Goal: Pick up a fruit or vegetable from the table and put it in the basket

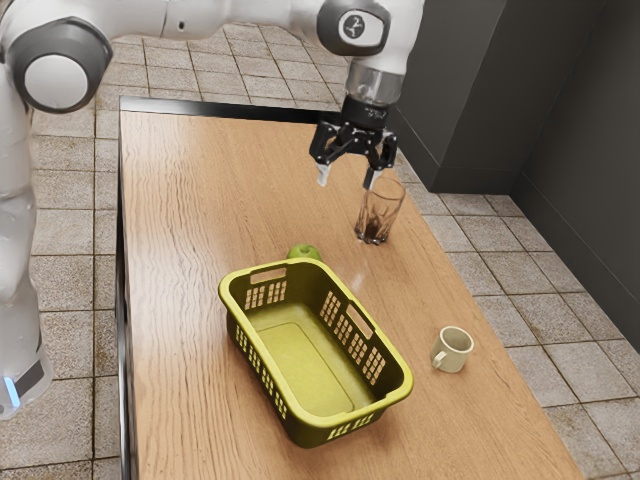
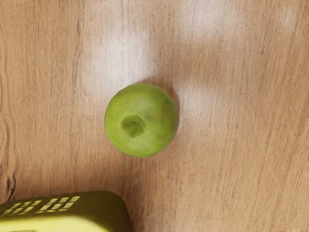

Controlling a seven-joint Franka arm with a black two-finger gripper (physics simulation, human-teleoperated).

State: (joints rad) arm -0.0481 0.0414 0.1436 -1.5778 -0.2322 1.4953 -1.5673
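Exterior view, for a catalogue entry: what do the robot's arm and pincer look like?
The arm is white with rounded casings, a dark grey joint cover around a pale disc, a dark-marked badge and a blue light strip. Below a silvery collar, the pincer is black, with jointed linkages and pale fingertips.

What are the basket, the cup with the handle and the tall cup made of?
The basket looks like smooth, slightly shiny plastic, with molded holes. The handled cup could be glazed ceramic, because it's pale and smooth. The tall cup seems like clear glass: you can see through it.
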